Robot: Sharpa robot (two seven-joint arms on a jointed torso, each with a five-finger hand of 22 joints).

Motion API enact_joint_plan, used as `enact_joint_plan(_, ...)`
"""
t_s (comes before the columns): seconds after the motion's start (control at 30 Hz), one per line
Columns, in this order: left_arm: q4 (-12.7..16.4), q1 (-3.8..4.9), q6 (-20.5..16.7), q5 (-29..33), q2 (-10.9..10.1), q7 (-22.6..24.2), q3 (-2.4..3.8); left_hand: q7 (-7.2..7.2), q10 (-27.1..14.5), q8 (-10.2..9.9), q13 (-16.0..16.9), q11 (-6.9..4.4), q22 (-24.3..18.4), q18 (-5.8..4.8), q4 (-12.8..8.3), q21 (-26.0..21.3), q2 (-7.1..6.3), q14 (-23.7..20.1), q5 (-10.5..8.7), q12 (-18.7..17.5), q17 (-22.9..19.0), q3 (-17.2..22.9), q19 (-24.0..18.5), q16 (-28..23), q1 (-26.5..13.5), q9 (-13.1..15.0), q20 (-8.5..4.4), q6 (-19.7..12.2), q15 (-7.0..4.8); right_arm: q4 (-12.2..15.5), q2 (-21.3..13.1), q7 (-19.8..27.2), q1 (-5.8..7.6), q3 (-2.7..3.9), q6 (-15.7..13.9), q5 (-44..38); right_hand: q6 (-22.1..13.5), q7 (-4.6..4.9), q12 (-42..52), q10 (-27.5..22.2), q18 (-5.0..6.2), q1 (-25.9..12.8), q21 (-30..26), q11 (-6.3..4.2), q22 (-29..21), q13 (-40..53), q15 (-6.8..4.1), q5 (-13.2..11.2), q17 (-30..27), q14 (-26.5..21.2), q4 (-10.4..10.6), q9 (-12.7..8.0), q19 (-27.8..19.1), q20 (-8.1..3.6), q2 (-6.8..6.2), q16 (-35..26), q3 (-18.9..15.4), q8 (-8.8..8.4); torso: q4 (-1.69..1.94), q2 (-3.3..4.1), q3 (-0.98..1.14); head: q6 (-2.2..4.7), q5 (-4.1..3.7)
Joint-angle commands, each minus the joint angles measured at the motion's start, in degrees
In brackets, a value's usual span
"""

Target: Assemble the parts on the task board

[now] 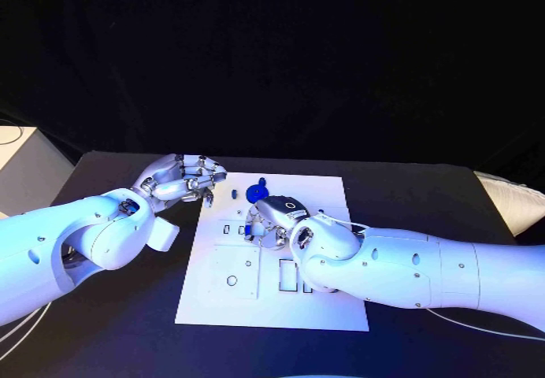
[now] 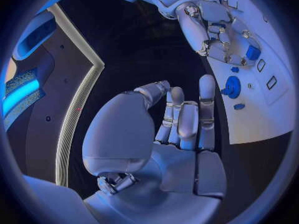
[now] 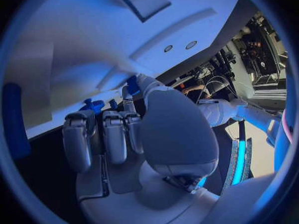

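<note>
The task board is laid flat in the middle of the black table, its long sides running from the near edge toward the far edge. Near the board's far edge, a round blue part with a knob is seen on the white surface, and a smaller blue part sits just below it, close against the right hand. That right hand is lowered onto the board's far half, fingers bent down around the small blue piece; the piece is most likely gripped. Much of the board's right side is covered by the right arm. Cut-out slots and a round hole are left exposed near the middle. The left hand is held off the board's far left corner, fingers curled inward on nothing.
</note>
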Motion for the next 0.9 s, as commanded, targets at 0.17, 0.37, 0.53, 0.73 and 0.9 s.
enact_joint_plan(0.17, 0.1, 0.0, 0.9, -0.4, 0.1, -0.2, 0.03, -0.02, -0.4, 0.4, 0.1, -0.07, 0.0, 0.24, 0.0, 0.3, -0.17, 0.3, -0.11, 0.3, 0.0, 0.3, 0.3, 0.3, -0.6, 0.1, 0.08, -0.4, -0.07, 0.0, 0.0, 0.0, -0.19, -0.09, 0.3, -1.4, -1.1, 0.35, -0.6, 4.7, -0.42, -1.2, -0.4, 0.15, 13.8, 13.7, -0.12, 0.1, 14.2, 5.9, 0.1, -0.3, 5.3, -0.28, -1.32, -0.1, 0.5, 0.06, 0.0, 0.01, 0.01, -0.05, -0.01)
enact_joint_plan(0.37, 0.0, 0.0, 1.0, -0.4, 0.1, -0.3, 0.03, 0.02, -0.4, 0.4, 0.1, -0.04, 0.2, 0.21, 0.1, 0.5, -0.18, 0.4, -0.11, 0.4, 0.3, 0.4, 0.4, 0.5, -0.6, 0.0, 0.07, -0.6, -0.07, -0.1, 0.0, 0.3, -0.2, -0.09, 0.4, -1.4, -2.2, 0.86, -1.3, 4.1, -0.38, -2.2, -0.6, 0.61, 13.7, 13.1, 0.27, -0.1, 14.0, 5.8, 0.4, -0.6, 5.2, 0.04, -2.75, -0.2, 0.1, -0.28, -0.01, -0.03, 0.0, -0.15, 0.02)
enact_joint_plan(0.53, 0.0, 0.0, 1.2, -0.4, 0.1, -0.4, 0.03, 0.05, -0.4, 0.4, 0.1, -0.02, 0.4, 0.18, 0.1, 0.6, -0.2, 0.5, -0.12, 0.5, 0.5, 0.4, 0.5, 0.6, -0.7, 0.0, 0.07, -0.7, -0.06, -0.1, 0.0, 0.7, -0.2, -0.09, 0.4, -1.2, -4.2, 1.58, -2.0, 3.4, -0.33, -3.2, -0.8, 1.27, 13.6, 12.5, 0.86, 1.9, 13.9, 5.8, 0.6, -1.1, 5.1, 0.57, -4.24, -0.3, -1.3, -1.14, -0.01, 0.0, 0.01, -0.15, 0.01)
enact_joint_plan(0.73, 0.0, 0.0, 1.4, -0.5, 0.1, -0.5, 0.03, 0.07, -0.5, 0.4, 0.1, -0.01, 0.7, 0.14, 0.1, 0.8, -0.2, 0.6, -0.11, 0.6, 0.7, 0.4, 0.6, 0.7, -0.7, 0.0, 0.07, -0.8, -0.05, -0.1, 0.0, 0.9, -0.2, -0.1, 0.0, -1.1, -5.8, 2.03, -3.5, 2.0, -0.21, -3.9, -1.2, 1.72, 13.3, 11.1, 1.26, 1.2, 13.7, 5.7, 0.9, -1.6, 4.9, 0.99, -4.5, -0.3, -3.7, -1.84, 0.0, 0.0, 0.0, -0.11, 0.0)
enact_joint_plan(0.9, -0.3, -0.01, 1.5, -0.8, 0.2, -0.8, 0.03, 0.37, -0.7, 0.1, 0.1, 0.21, 1.2, 0.04, 0.3, 1.4, -0.43, 1.0, -0.13, 1.0, 1.4, 0.4, 0.9, 1.3, -0.9, -0.2, 0.15, -1.7, 0.11, 0.6, -0.4, 0.8, -0.25, -0.1, -2.0, -1.2, -8.8, 3.19, -5.0, 0.6, -0.07, -3.4, -1.8, 2.67, 12.9, 9.7, 2.17, 1.1, 13.4, 5.6, 1.3, -2.6, 4.6, 1.87, -3.0, -0.5, -12.7, -3.78, 0.05, -0.03, -0.01, -0.13, 0.03)
